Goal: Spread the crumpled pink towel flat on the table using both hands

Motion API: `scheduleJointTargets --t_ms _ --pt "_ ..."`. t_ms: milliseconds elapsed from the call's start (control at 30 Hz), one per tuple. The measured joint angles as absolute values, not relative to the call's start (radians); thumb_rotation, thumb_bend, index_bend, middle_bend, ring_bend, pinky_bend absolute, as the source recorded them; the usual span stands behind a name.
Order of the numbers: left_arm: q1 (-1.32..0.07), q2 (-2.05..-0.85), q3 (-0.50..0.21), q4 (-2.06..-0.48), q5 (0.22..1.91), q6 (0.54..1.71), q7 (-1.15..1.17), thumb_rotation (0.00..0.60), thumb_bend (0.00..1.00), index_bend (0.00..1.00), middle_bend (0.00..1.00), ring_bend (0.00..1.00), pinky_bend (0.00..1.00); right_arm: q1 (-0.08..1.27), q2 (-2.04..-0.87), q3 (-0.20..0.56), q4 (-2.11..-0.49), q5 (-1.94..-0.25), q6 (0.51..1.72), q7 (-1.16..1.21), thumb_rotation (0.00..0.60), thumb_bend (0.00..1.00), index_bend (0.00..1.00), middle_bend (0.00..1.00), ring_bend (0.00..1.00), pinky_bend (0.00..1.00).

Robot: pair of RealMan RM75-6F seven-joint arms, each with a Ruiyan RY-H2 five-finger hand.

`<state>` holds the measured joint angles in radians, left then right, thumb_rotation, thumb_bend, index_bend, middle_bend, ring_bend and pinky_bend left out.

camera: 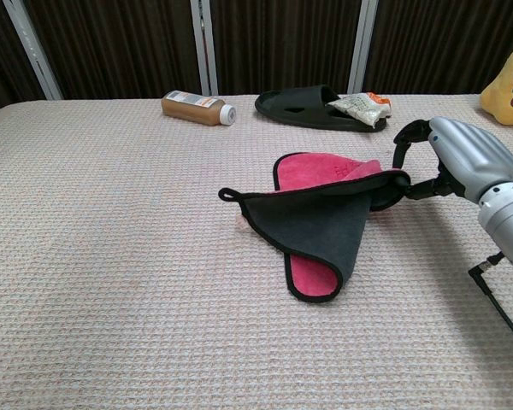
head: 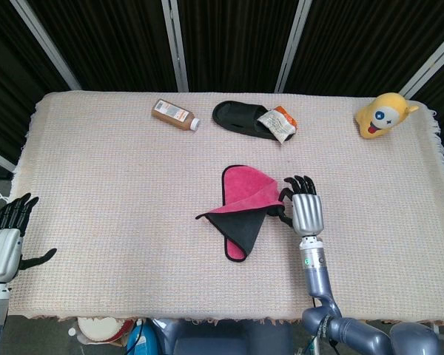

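Note:
The pink towel (head: 244,194) (camera: 321,171) lies folded near the table's middle, its dark grey underside (camera: 316,224) turned up over the pink. My right hand (head: 305,210) (camera: 462,158) pinches the towel's right corner and holds it lifted a little off the cloth. A small loop sticks out at the towel's left tip (camera: 228,194). My left hand (head: 6,242) hangs open at the table's left front edge, far from the towel and holding nothing; the chest view does not show it.
Along the far edge lie a brown bottle (head: 175,115) (camera: 197,108), a black slipper (head: 242,118) (camera: 308,107) with a snack packet (head: 277,123) on it, and a yellow plush toy (head: 383,115) at the far right. A woven cream cloth (head: 118,192) covers the table.

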<state>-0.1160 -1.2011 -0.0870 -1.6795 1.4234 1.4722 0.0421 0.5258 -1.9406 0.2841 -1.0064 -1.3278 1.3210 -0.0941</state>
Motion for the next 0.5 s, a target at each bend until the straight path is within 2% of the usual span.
scheduleJointTargets --t_ms 300,500 --pt "-0.115 -1.199 -0.088 -1.687 1.424 1.474 0.038 0.600 0.02 0.00 0.00 0.00 0.00 0.523 -1.902 0.282 -1.070 -1.357 1.355 -0.095 0.600 0.55 0.64 0.29 0.18 0.14" --pt "-0.119 -1.197 -0.090 -1.693 1.409 1.459 0.033 0.600 0.02 0.00 0.00 0.00 0.00 0.542 -1.822 0.321 -1.203 -1.392 1.394 -0.151 0.600 0.55 0.66 0.30 0.18 0.14"
